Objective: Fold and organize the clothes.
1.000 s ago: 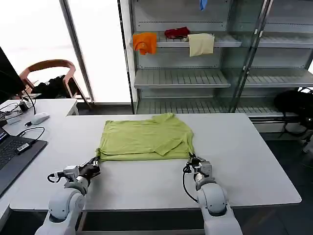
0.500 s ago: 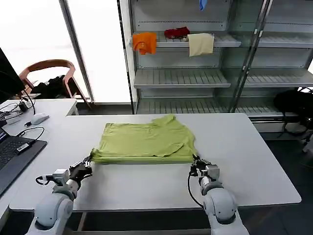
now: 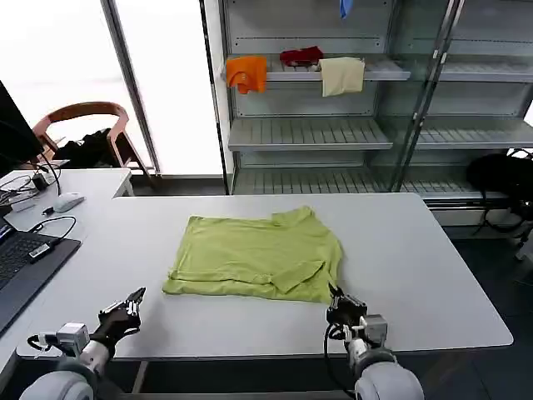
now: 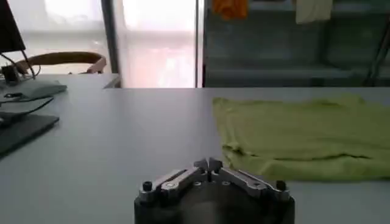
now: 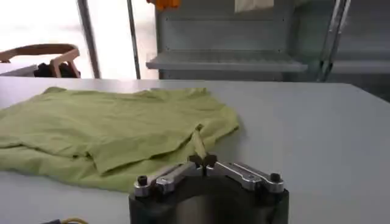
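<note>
T-shirt (image 3: 258, 257) now held only at the near right corner: a second ago pinched at both near corners and drawn toward the near edge, half a second ago stretched taut between the arms, at present released on the left and slack on the tabletop (image 3: 416, 275). Folded roughly in half, near hem slightly rumpled, one sleeve flap lying across the right part. Probably marks the end of one fold, with the next needing a fresh grasp on the left.

Left gripper (image 3: 133, 302) pulled back toward the near left corner, clear of the cloth and well apart from its near left corner; in the left wrist view, fingertips (image 4: 208, 164) pressed together with nothing between them (image 4: 216, 163). Right gripper (image 3: 337, 302) at the near right corner of the shirt, still gripping it; in the right wrist view, tips (image 5: 203, 161) likewise closed, but on a pulled-up bit of the cloth (image 5: 116, 131).

Shirt central on the tabletop, nearer the far edge than the near one.
</note>
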Controlling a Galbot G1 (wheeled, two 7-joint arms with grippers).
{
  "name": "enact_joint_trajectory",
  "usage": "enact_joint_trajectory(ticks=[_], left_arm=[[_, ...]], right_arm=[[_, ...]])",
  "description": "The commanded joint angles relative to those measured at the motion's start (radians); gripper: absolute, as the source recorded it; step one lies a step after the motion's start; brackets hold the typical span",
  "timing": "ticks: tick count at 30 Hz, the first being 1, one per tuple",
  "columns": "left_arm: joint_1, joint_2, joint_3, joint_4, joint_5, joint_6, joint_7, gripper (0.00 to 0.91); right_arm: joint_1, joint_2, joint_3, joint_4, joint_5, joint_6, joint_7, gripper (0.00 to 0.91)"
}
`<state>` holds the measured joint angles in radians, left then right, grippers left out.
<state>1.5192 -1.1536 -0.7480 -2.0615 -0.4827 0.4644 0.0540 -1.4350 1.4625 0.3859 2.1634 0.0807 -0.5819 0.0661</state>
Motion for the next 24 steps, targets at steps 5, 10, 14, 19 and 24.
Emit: enact_joint_trajectory(ticks=[5, 10, 14, 19, 24], left_arm=[[-0.105, -0.015, 0.066, 0.085, 0.002, 0.013, -0.011, 0.907], [-0.189, -0.007, 0.089, 0.131, 0.006, 0.032, -0.017, 0.907], [-0.24, -0.01, 0.114, 0.148, 0.0, 0.05, -0.024, 0.907], [-0.262, -0.014, 0.141, 0.169, 0.009, 0.065, -0.033, 0.474], [-0.264, -0.015, 0.148, 0.182, -0.004, 0.07, -0.028, 0.01]], right_arm=[[-0.097, 0.005, -0.004, 0.059, -0.013, 0.002, 0.005, 0.0], [-0.094, 0.008, -0.004, 0.055, -0.023, 0.002, 0.004, 0.0], [-0.089, 0.016, -0.011, 0.046, -0.044, 0.003, 0.004, 0.0], [-0.088, 0.017, -0.014, 0.044, -0.051, 0.003, 0.002, 0.0], [-0.086, 0.017, -0.008, 0.041, -0.051, 0.003, 0.0, 0.0]])
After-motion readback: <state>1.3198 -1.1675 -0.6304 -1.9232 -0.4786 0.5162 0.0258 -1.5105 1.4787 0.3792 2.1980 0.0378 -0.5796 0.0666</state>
